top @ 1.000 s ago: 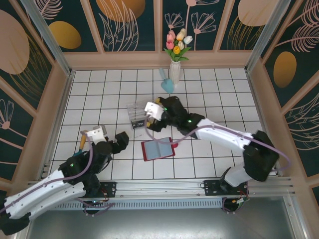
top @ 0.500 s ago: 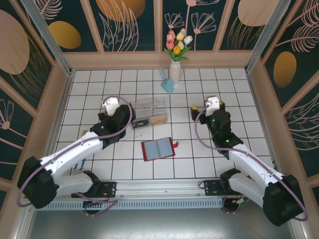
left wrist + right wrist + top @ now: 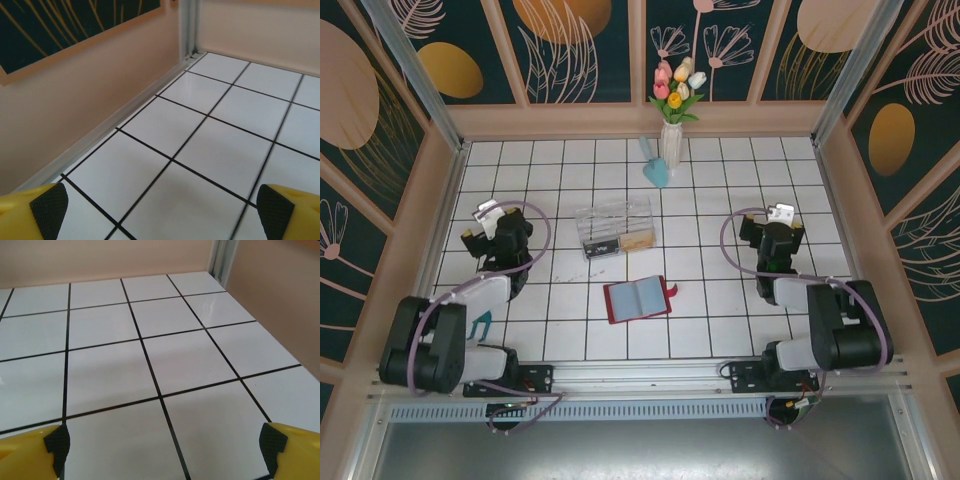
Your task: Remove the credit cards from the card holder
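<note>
The card holder (image 3: 638, 299) lies open and flat on the white tiles near the front middle, red outside with blue-grey pockets and its snap tab pointing right. Whether credit cards sit in its pockets I cannot tell from above. My left gripper (image 3: 492, 222) (image 3: 160, 212) is far to the left, open over bare tile by the left wall. On the right side, well away from the holder, my right gripper (image 3: 780, 222) (image 3: 165, 442) is open above bare tile. Nothing is between either pair of fingers.
A clear plastic box (image 3: 614, 228) stands just behind the holder with a dark and a tan flat piece inside. A vase of tulips (image 3: 672, 140) and a teal object (image 3: 657, 172) stand at the back. Beige walls (image 3: 90, 100) enclose the floor.
The right arm has pulled back from above the box and holder to the right side. The left arm reached in to the box's left edge and then folded back to the left. The holder stayed put.
</note>
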Controlling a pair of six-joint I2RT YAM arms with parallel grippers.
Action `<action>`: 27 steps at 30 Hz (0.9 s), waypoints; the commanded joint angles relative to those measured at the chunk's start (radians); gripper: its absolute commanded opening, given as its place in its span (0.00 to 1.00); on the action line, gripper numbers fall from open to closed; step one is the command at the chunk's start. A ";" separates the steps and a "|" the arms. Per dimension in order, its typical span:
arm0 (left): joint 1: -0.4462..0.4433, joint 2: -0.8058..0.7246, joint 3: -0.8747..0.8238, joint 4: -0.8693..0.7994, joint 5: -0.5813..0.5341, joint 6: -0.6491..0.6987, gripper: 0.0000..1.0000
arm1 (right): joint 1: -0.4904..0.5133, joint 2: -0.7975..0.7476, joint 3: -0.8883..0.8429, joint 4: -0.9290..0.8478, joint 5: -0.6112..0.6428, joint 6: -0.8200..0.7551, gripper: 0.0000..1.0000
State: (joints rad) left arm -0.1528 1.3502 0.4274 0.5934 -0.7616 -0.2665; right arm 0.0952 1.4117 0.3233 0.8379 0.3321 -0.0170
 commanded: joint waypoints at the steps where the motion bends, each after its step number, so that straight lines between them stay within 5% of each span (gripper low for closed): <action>1: 0.036 0.065 -0.090 0.375 0.094 0.072 0.99 | -0.037 0.071 -0.021 0.260 -0.086 0.007 0.99; 6: 0.046 0.134 -0.170 0.643 0.274 0.187 0.99 | -0.102 0.092 -0.049 0.309 -0.240 0.041 0.99; 10: 0.086 0.138 -0.137 0.566 0.400 0.173 0.99 | -0.118 0.127 -0.100 0.417 -0.312 0.023 0.99; 14: 0.090 0.202 -0.241 0.837 0.470 0.209 0.99 | -0.123 0.129 -0.093 0.413 -0.342 0.025 0.99; 16: 0.093 0.165 -0.213 0.719 0.486 0.199 0.99 | -0.122 0.130 -0.093 0.413 -0.342 0.025 0.99; 27: 0.093 0.174 -0.220 0.746 0.481 0.200 0.99 | -0.127 0.130 -0.088 0.406 -0.354 0.028 0.99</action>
State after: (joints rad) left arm -0.0662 1.5215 0.2092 1.2839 -0.2947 -0.0784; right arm -0.0212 1.5364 0.2333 1.1904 0.0013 -0.0002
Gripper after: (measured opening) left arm 0.988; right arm 0.989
